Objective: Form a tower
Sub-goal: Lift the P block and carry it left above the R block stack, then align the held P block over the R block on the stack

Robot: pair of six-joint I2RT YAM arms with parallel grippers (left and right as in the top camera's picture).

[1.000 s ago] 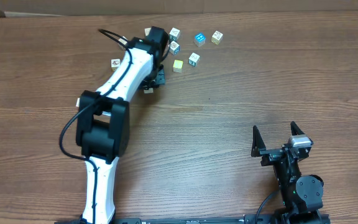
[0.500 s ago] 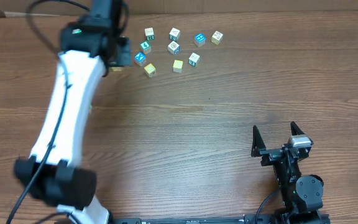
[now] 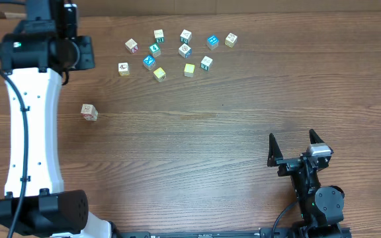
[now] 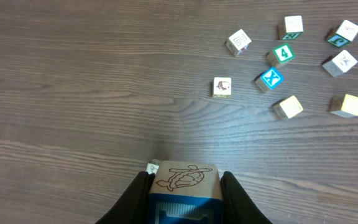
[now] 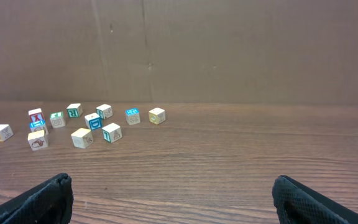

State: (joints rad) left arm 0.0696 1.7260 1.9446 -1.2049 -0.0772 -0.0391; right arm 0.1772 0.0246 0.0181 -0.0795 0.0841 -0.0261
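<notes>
Left gripper [image 4: 185, 194]: jaws closed on a cube [image 4: 185, 176], one finger on each side of it. The cube's top face is pale with a brown line drawing, and the face toward the camera is blue. It is held clear of the table [image 4: 73, 93].

Tower [image 3: 89, 112]: stands alone on the table, well below the left jaws and just beyond them, on the side of the finger seen at left in the wrist view. From that view only a corner of its top shows past the held cube. It has a white top with a small mark and a tan side. Can't tell from above how many cubes high it is.

Loose cubes [image 4: 289, 107]: a scattered group ahead of the left jaws and off to their right, well apart from the tower. It includes a blue X cube [image 4: 270, 79] and a green 4 cube [image 4: 283, 54].

Right gripper [image 3: 292, 142]: jaws spread wide, nothing between them. The loose cubes lie far ahead of them, to the left in its wrist view.
</notes>
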